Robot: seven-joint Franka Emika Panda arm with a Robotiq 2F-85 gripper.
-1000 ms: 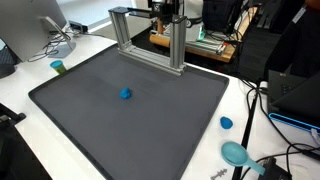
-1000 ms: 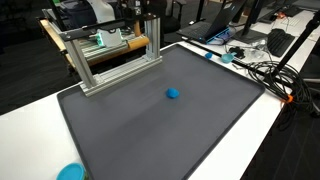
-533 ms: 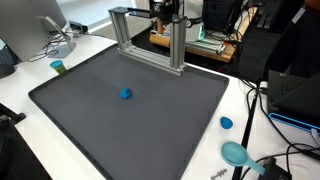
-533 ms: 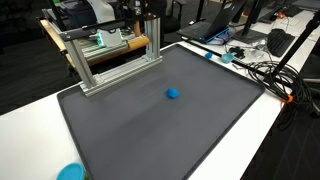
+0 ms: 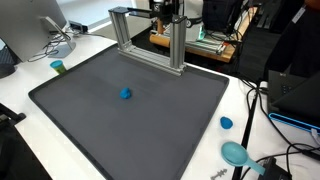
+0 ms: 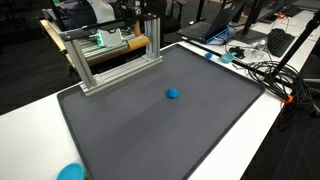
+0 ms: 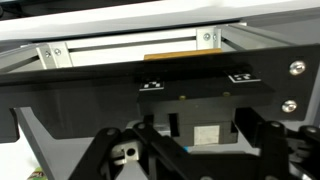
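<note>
Crowding the wrist view, dark fingers (image 7: 263,142) cut off, clenched or released unclear, aluminium frame (image 7: 130,50) just beyond

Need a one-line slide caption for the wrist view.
Open pincer up close to the metal frame, a black block between its fingers.

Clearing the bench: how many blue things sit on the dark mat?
1: a small blue object, central on the dark mat. A blue cap and a light-blue disc lie off it. The frame may hide more.
</note>
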